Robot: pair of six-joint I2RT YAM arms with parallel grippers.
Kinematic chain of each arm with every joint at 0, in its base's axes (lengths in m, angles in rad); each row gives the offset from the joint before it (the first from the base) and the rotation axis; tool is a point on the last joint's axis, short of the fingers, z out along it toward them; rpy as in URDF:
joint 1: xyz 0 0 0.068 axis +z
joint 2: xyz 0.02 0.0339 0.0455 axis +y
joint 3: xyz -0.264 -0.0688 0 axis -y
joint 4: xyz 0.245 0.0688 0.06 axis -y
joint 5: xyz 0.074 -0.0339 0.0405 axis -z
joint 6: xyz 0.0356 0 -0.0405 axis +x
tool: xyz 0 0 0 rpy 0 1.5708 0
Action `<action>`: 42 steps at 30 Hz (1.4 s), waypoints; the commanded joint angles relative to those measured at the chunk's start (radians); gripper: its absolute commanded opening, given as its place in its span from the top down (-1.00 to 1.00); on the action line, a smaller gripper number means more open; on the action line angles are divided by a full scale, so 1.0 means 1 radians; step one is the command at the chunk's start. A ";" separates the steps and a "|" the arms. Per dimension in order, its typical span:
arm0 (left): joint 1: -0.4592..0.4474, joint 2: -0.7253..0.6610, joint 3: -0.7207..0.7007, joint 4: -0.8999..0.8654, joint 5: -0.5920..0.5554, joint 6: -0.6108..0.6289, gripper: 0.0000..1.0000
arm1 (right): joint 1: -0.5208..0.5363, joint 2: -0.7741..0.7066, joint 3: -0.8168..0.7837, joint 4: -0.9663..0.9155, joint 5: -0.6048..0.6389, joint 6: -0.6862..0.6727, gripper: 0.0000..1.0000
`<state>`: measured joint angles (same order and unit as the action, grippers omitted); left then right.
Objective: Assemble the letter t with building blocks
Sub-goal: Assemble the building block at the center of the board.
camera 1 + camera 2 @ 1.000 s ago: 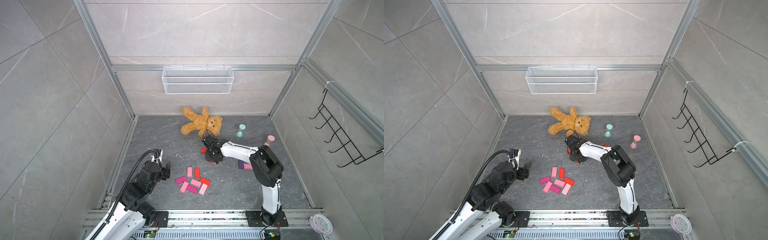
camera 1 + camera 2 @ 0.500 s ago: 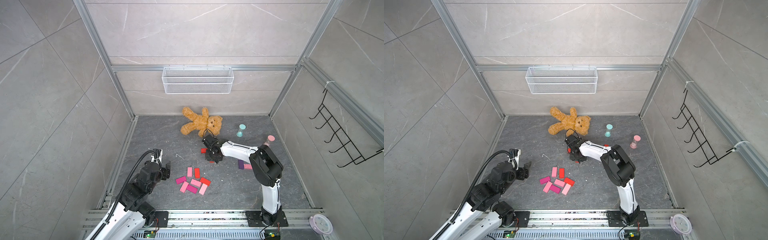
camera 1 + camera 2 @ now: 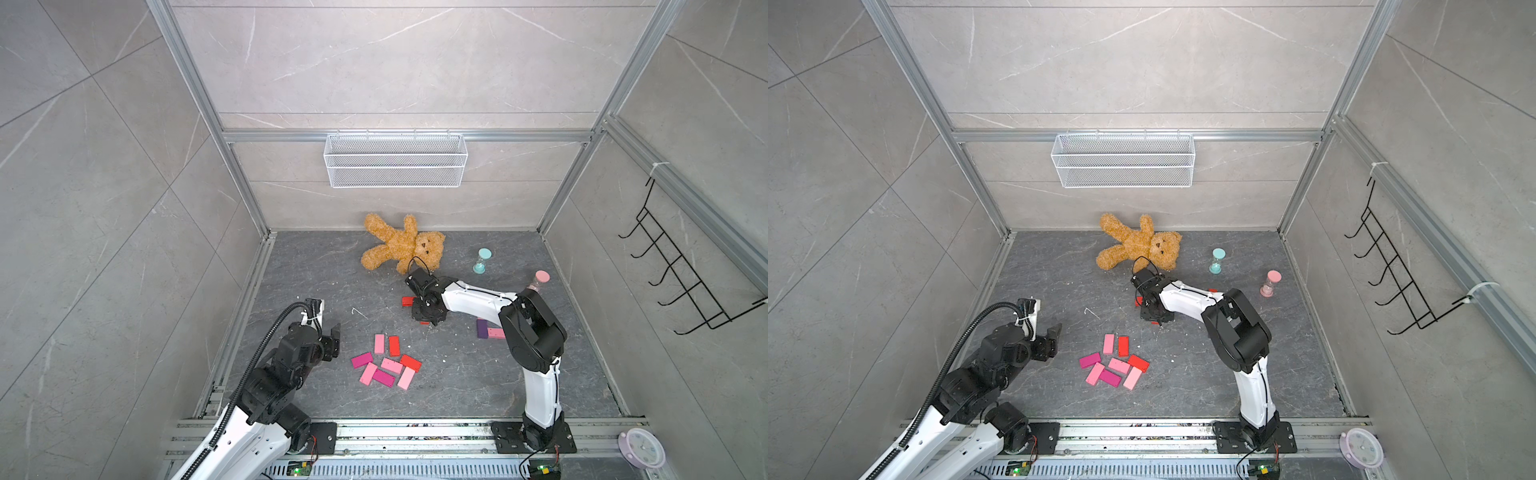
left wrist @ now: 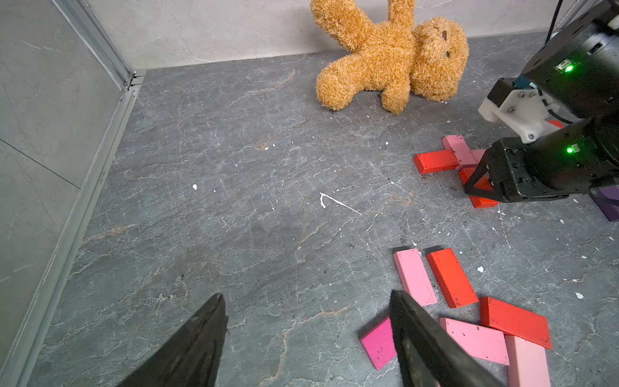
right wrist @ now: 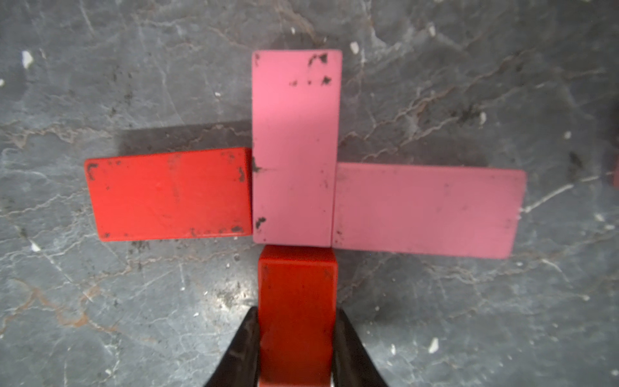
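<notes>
Right wrist view showed right gripper (image 5: 296,315) clamped on red stem block (image 5: 296,284), unchanged over the last second, butted at 6 o'clock against pink centre block (image 5: 294,144), side blocks (image 5: 170,194) at 9 and 3, so the t likely needed only release; left gripper (image 4: 306,295) jaws apart.

The left arm (image 3: 249,432) and right arm (image 3: 478,301) have white links, bulky black joints and black base plates (image 3: 536,442). A ribbed black cable (image 3: 258,359) runs along the left; a screwed white bracket (image 4: 516,114) and green lights (image 4: 568,68) mark the right.
</notes>
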<state>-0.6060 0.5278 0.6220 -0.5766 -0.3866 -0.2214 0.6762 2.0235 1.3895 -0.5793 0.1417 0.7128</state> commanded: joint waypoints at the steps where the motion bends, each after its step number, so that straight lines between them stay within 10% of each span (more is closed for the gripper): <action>1: 0.001 -0.012 0.026 0.006 -0.010 -0.013 -0.57 | -0.011 0.042 0.010 -0.038 0.008 -0.015 0.35; 42: 0.001 -0.015 0.025 0.012 -0.003 -0.006 -0.57 | -0.011 0.053 0.045 -0.035 -0.040 -0.034 0.24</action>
<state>-0.6060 0.5220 0.6220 -0.5770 -0.3870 -0.2214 0.6685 2.0415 1.4181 -0.5907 0.1143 0.6838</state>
